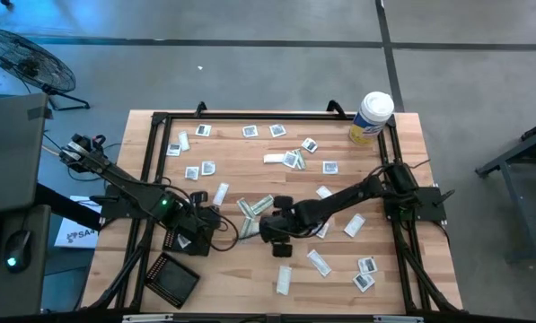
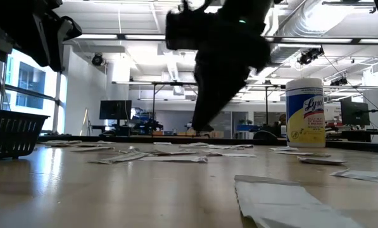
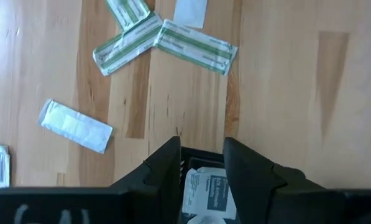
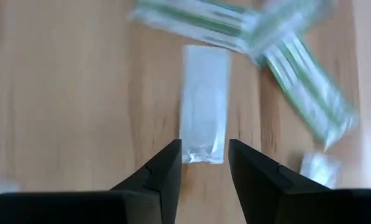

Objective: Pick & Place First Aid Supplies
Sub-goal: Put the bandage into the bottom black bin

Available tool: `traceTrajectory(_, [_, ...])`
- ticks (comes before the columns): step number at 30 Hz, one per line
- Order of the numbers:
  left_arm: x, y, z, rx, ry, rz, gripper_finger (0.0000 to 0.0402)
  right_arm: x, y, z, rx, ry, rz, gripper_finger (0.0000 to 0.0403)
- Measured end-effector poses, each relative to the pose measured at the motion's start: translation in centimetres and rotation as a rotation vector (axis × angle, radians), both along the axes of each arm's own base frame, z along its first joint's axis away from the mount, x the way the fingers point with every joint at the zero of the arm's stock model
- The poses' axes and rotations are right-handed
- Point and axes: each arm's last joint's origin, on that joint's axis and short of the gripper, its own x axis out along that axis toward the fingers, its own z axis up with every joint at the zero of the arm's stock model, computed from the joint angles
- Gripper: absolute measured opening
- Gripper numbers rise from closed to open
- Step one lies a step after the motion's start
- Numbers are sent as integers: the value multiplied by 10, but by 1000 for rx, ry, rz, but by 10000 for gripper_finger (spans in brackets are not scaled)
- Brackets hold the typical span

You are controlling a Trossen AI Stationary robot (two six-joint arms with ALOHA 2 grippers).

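While the right gripper (image 4: 203, 163) hangs low over the middle of the table (image 1: 402, 269) with its fingers parted and nothing between them, a narrow white wrapper (image 4: 204, 102) lies flat on the wood just past the fingertips, running off toward nine o'clock. Green striped strips (image 4: 297, 74) fan out beyond it toward ten and eleven o'clock, one of them close beside the wrapper's far end.

Over at nine o'clock from it, the left gripper (image 3: 202, 163) hovers above a small black tray (image 1: 188, 240) where square pads (image 3: 209, 190) already lie; its fingers are partly apart and seem empty, though the pads directly beneath make that hard to be sure of. More packets lie scattered across the board.

Risks, as I judge them: the wrapper is thin and flat, so the fingertips may skid over it or push it along instead of pinching it; a slightly long reach could nip a green strip too; and the two arms sit close, so a swing toward the tray could bump the left one
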Motion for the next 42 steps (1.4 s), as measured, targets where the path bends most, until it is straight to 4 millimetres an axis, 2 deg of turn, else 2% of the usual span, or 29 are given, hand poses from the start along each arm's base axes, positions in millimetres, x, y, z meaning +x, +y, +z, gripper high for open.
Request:
traceTrajectory(2, [1, 0, 0, 16, -12, 0, 119, -4, 1, -5, -83, 39, 194, 124])
traceTrajectory(4, [1, 1, 1, 35, -23, -4, 119, -6, 1, -10, -113, 59, 310, 122])
traceTrajectory(8, [2, 1, 1, 48, -32, -21, 119, -8, -9, -17, -145, 89, 364, 114])
traceTrajectory(13, [2, 1, 1, 86, -50, -19, 119, -2, -13, -17, -85, 57, 429, 95])
traceTrajectory(18, [3, 2, 2, 96, -60, -11, 119, 3, -14, -33, -70, 77, 499, 79])
traceTrajectory(21, [3, 2, 2, 94, -63, -9, 119, 7, -14, -36, -128, 61, 504, 75])
traceTrajectory(25, [3, 1, 2, 92, -65, -8, 119, 6, -15, -38, -122, 69, 482, 74])
traceTrajectory(29, [4, 1, 2, 86, -75, -8, 119, 6, -21, -39, -23, 92, 319, 74])
traceTrajectory(34, [5, 0, 3, 81, -83, -7, 119, 12, -27, -32, 212, 111, 31, 73])
traceTrajectory(38, [5, 1, 3, 81, -82, -7, 119, 17, -21, -21, 277, 110, 74, 73])
traceTrajectory(42, [5, 0, 2, 76, -80, -10, 119, 18, -16, -14, 189, 92, 215, 73])
